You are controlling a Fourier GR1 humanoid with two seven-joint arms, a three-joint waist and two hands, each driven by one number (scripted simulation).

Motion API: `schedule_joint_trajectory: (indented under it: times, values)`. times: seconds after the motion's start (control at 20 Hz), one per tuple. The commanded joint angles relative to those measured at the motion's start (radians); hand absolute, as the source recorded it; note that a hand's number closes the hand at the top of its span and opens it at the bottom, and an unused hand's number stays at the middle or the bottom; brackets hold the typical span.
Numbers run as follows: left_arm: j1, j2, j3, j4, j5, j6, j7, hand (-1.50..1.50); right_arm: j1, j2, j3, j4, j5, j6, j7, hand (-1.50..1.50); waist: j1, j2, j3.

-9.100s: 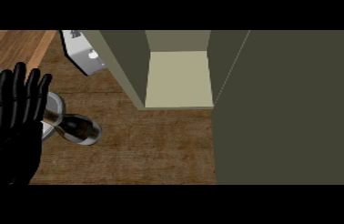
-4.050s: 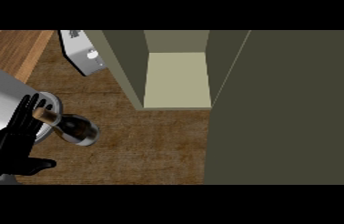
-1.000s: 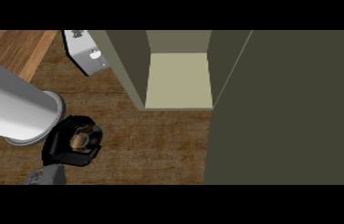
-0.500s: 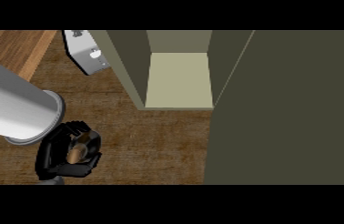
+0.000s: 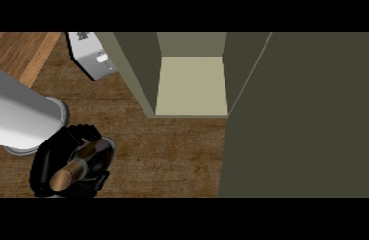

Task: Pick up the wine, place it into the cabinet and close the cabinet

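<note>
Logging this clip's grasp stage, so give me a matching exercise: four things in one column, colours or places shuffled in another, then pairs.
1 wine bottle
2 cabinet shelf
3 cabinet door
4 cylindrical container

a dark olive, filling the right side
b grey, at the left edge
c pale, upper middle
d lower left, inside curled fingers of the left hand

Pairs: 1-d, 2-c, 3-a, 4-b
</note>
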Motion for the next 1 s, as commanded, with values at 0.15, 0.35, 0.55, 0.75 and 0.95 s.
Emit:
schedule_joint_trajectory:
  times: [0.15, 0.35, 0.55, 0.75, 0.95]
  values:
    - [-0.033, -0.018, -0.073, -0.211, -0.008, 0.084, 0.232, 1.5, 0.085, -0.002, -0.052, -0.132, -0.133, 0.024, 0.017, -1.5, -0.009, 0.001, 0.0]
    - [-0.003, -0.056, -0.237, -0.333, -0.065, 0.199, 0.339, 1.5, 0.104, 0.014, -0.043, -0.113, -0.116, 0.038, -0.021, -1.5, -0.01, 0.001, 0.0]
    - [-0.071, -0.057, -0.308, -0.328, -0.049, 0.243, 0.369, 1.5, 0.035, 0.026, 0.024, -0.064, -0.021, 0.009, -0.004, -1.5, -0.004, 0.003, -0.001]
    - [-0.167, -0.057, -0.43, -0.359, -0.049, 0.434, 0.451, 1.5, 0.035, -0.019, -0.082, -0.118, -0.149, 0.019, 0.055, -1.5, -0.012, 0.002, 0.0]
    - [-0.348, -0.057, -0.485, -0.286, -0.068, 0.583, 0.507, 1.5, 0.034, 0.013, -0.024, -0.036, -0.09, 0.036, -0.013, -1.5, -0.011, 0.004, 0.0]
